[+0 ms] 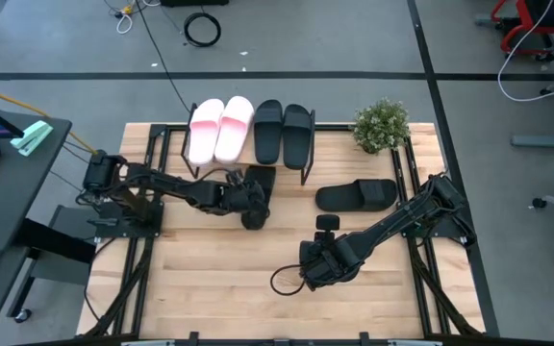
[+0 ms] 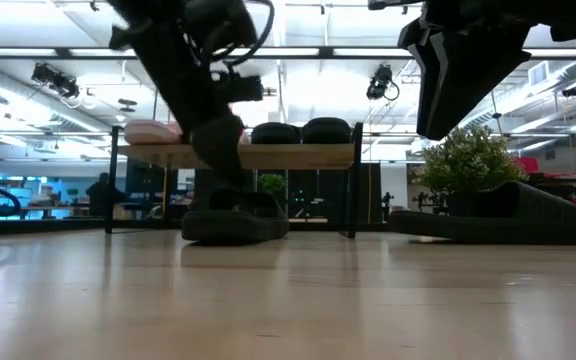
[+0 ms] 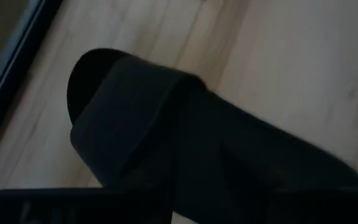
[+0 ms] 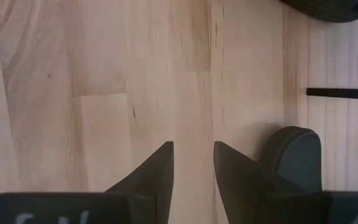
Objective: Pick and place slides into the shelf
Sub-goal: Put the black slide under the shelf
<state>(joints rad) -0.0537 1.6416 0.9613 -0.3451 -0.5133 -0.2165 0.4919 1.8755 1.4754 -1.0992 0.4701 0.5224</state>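
Note:
The shelf [image 1: 248, 123] stands at the table's far side, with two pale pink slides [image 1: 219, 130] and two black slides [image 1: 283, 132] lying on its wooden top board. A third black slide [image 1: 261, 183] lies sole-down on the table just in front of the shelf. It also shows in the low view [image 2: 236, 218]. My left gripper [image 1: 248, 200] is right down at this slide, which fills the left wrist view [image 3: 166, 143]. A fourth black slide [image 1: 356, 195] lies flat on the table to the right. My right gripper [image 4: 193, 155] hangs open and empty over bare table nearer the front.
A small potted plant [image 1: 381, 125] stands at the far right, beside the shelf. The shelf's black legs [image 2: 356, 180] stand on the table behind the third slide. Bare wood lies across the table's near half [image 1: 219, 279].

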